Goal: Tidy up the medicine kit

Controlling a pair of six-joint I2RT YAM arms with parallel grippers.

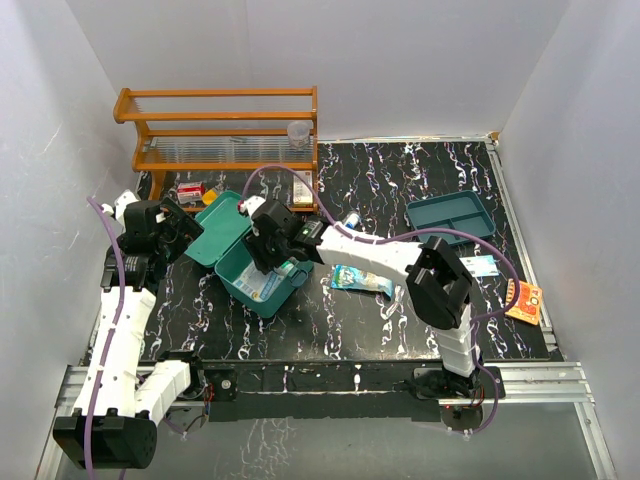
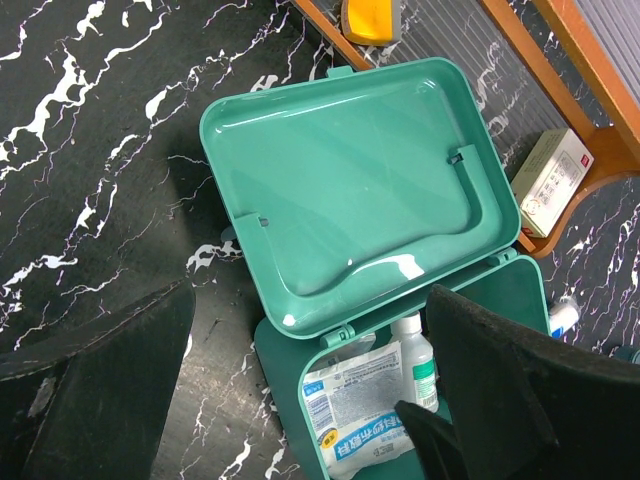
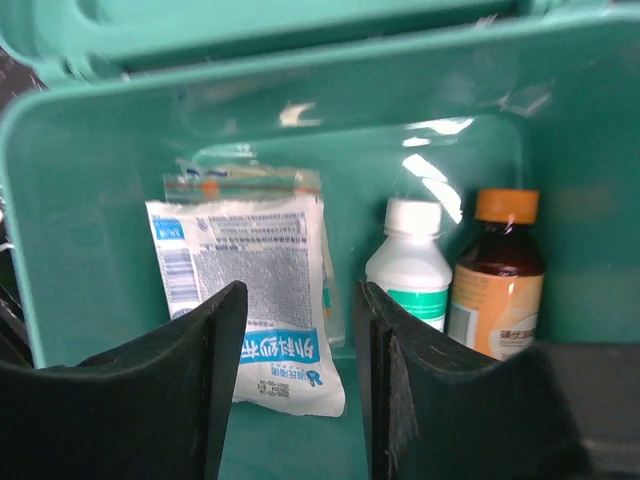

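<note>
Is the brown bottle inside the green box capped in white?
No: the brown bottle in the medicine kit wears an orange cap; the white-capped one is the white bottle beside it.

Cut off at btm edge, left wrist view: medicine kit (image 2: 350,190) base. Lower parts hidden behind right gripper (image 3: 300,310): amber bottle (image 3: 500,270), white pouch (image 3: 250,280); pouch fine print too small to read. Too small to ID from top: red-white packet (image 1: 190,192).

Teal medicine kit (image 1: 240,262) lies open, lid back; bottles, packet inside.
</note>
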